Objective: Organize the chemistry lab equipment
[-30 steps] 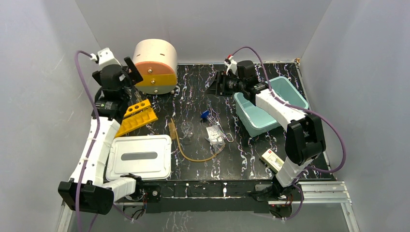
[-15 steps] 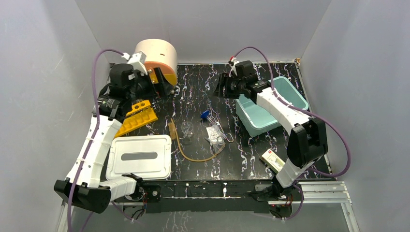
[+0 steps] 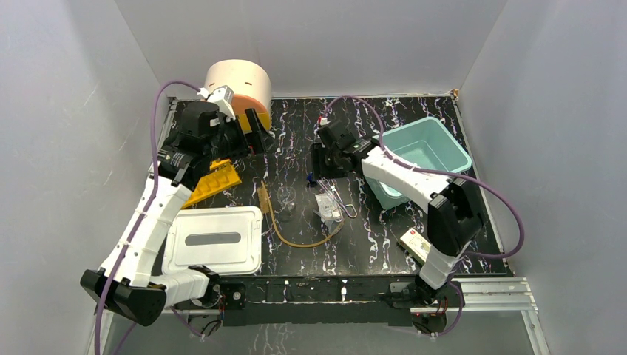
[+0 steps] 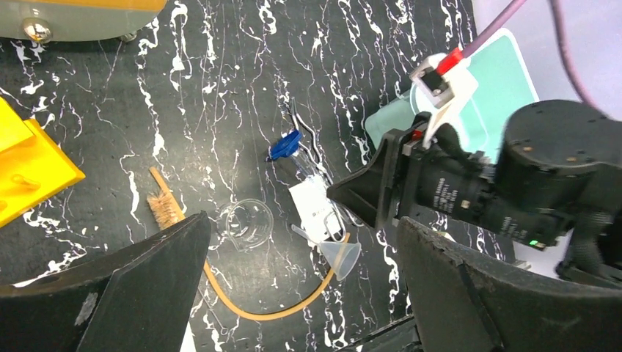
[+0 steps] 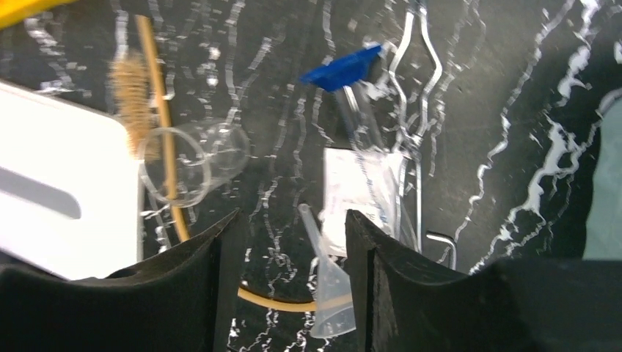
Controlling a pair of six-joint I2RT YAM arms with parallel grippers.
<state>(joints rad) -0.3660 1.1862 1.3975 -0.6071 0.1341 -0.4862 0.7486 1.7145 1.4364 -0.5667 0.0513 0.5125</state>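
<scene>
Small loose items, namely the blue-tipped piece, clear packet, wire metal clamp and amber rubber hose, lie clustered at table centre just beneath the right gripper, whose jaws are apart and empty. Good practice is to centre one piece between the fingers before closing, avoiding the clamp. The left gripper, spread wide and empty, hangs at 10 o'clock near the orange-yellow holed rack; the teal bin sits at 2 o'clock on the black marbled tabletop, within grey walls.

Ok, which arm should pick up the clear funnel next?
Right. The right gripper, open, hangs just above the clear funnel, which shows between its fingers in the wrist view. The left gripper, also open, is farther back by the orange-yellow holed rack.
</scene>
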